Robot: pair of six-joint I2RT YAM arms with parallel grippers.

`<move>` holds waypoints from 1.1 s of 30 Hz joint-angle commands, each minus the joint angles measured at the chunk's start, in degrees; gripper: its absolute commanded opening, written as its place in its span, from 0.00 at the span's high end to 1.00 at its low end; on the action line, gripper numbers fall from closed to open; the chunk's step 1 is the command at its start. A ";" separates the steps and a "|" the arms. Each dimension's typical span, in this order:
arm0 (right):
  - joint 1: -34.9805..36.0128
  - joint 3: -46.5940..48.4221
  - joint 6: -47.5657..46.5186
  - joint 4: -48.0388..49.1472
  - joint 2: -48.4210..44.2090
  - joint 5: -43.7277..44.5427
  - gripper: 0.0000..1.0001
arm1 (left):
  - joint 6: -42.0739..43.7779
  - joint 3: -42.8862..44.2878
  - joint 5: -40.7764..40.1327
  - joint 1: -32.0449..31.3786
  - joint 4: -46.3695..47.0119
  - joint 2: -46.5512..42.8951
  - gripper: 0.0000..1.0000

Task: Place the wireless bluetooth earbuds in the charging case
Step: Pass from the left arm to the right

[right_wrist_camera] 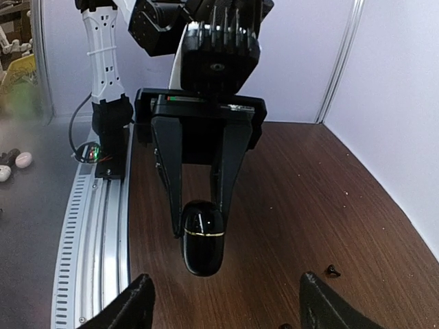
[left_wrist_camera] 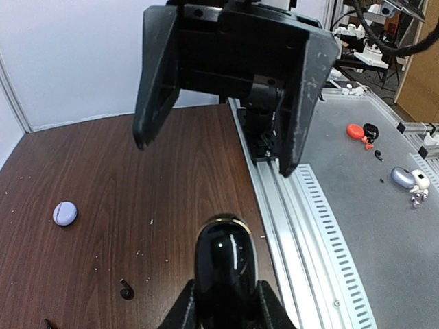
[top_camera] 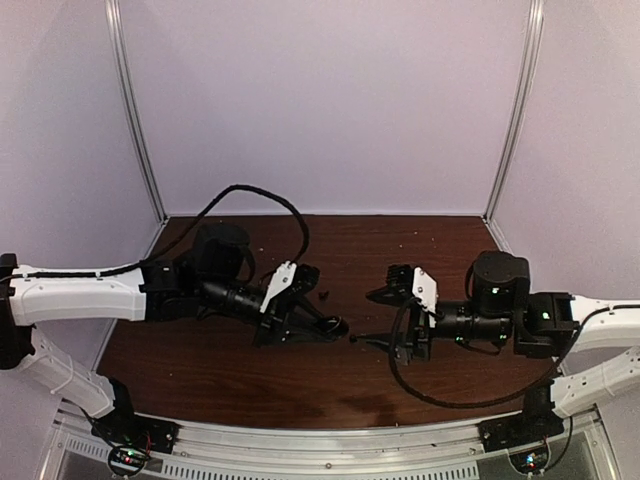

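Top external view shows the small loose things only as dark specks (top_camera: pixel 325 295) on the brown wood-grain table (top_camera: pixel 240 380); the left wrist view catches one small black stemmed earbud (left_wrist_camera: pixel 126 290) lying on the wood and another dark piece (left_wrist_camera: pixel 48 322) cut off at the bottom edge. A small rounded lavender case (left_wrist_camera: pixel 65 213) lies well to the side, apart from both grippers. The left gripper (left_wrist_camera: pixel 228 301) is clamped on a glossy black oval charging case (left_wrist_camera: pixel 226 257), while the right gripper (right_wrist_camera: pixel 230 305) faces it, spread wide and empty.

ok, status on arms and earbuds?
Left gripper shut on black case. Right gripper open, facing it. Black earbud loose on table. Case between grippers.
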 commanded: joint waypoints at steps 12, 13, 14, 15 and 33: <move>-0.07 5.25 2.13 -3.34 6.77 -7.45 0.55 | 2.27 3.87 -3.32 -3.66 1.00 0.20 0.90; -0.01 5.30 2.16 -3.34 7.01 -7.66 0.57 | 2.14 3.98 -3.24 -3.67 1.00 0.26 0.90; 0.10 5.30 2.21 -3.26 7.17 -7.69 0.59 | 1.94 4.12 -3.44 -3.69 1.03 0.39 0.90; 0.12 5.34 2.15 -3.18 7.33 -7.72 0.59 | 1.85 4.30 -3.56 -3.62 1.00 0.46 0.90; 0.83 6.02 1.17 -3.15 9.23 -7.92 0.71 | 1.59 5.33 -4.36 -3.67 1.10 1.74 0.91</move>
